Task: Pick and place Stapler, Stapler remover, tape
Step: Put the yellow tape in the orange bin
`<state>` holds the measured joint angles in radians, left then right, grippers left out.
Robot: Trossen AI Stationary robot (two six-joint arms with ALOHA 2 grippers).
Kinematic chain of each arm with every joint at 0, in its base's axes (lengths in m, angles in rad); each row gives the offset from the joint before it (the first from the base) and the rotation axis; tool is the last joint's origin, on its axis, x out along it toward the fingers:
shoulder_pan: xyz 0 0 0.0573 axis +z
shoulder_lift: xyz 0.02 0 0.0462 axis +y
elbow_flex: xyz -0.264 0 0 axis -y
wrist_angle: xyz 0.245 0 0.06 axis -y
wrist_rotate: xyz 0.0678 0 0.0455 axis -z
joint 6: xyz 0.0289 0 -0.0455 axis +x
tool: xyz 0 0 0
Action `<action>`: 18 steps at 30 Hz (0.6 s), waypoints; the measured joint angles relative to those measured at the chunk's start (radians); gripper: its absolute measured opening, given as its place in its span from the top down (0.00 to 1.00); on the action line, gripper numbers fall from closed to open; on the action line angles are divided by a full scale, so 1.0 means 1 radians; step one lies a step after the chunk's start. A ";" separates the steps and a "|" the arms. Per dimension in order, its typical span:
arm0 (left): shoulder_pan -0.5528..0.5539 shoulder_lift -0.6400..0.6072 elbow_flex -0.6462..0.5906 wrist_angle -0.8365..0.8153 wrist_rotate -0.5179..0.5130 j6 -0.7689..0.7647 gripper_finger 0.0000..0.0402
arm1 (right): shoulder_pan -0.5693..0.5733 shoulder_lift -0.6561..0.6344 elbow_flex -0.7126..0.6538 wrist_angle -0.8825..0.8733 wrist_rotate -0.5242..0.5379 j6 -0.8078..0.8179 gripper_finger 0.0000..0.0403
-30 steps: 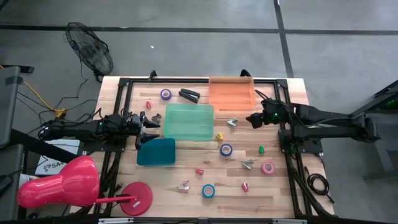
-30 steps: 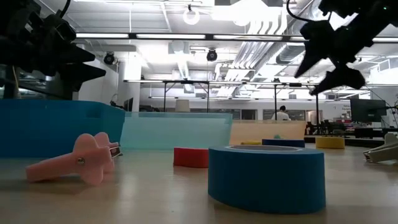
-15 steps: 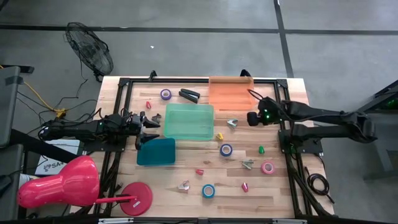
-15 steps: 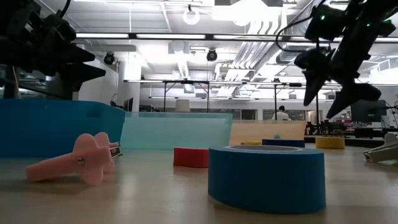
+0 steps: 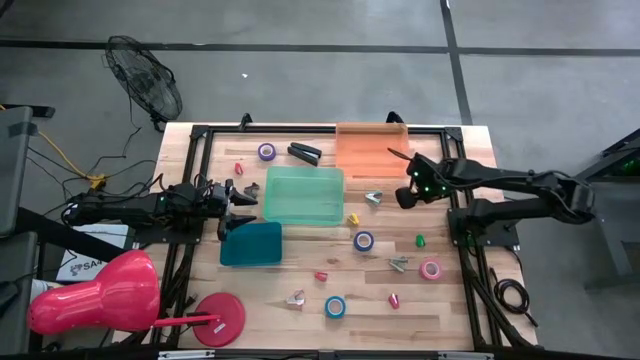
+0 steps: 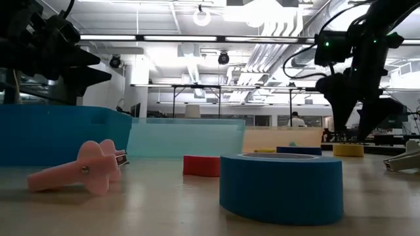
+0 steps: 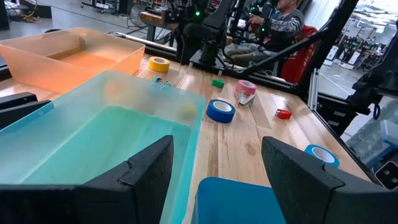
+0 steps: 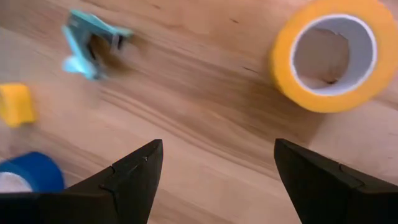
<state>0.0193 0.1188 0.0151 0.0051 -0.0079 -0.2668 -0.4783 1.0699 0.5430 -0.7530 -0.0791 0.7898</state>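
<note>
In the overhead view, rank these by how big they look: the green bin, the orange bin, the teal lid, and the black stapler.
1. Green bin.
2. Orange bin, slightly smaller than the green.
3. Teal lid, clearly smaller than the orange bin.
4. Black stapler, clearly smallest.

Robotics lab or workshop: exposed ceiling ducts point(image 6: 262, 52), strip lights point(image 6: 164, 38), grey concrete floor point(image 5: 300, 70), more workstations point(image 6: 197, 98) behind wooden bench point(image 5: 440, 310).
</note>
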 joint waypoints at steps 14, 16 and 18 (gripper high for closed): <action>0.000 0.000 0.000 0.000 0.000 0.000 0.41 | -0.012 0.186 0.299 -0.323 0.168 -0.311 0.26; 0.000 0.000 0.000 0.000 0.000 0.000 0.41 | -0.013 0.230 0.322 -0.347 0.198 -0.361 0.26; 0.000 0.000 0.000 0.000 0.000 0.000 0.41 | -0.015 0.276 0.330 -0.345 0.195 -0.415 0.26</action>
<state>0.0193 0.1187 0.0151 0.0051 -0.0078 -0.2670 -0.4935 1.3459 0.8734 -1.0982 0.1162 0.3752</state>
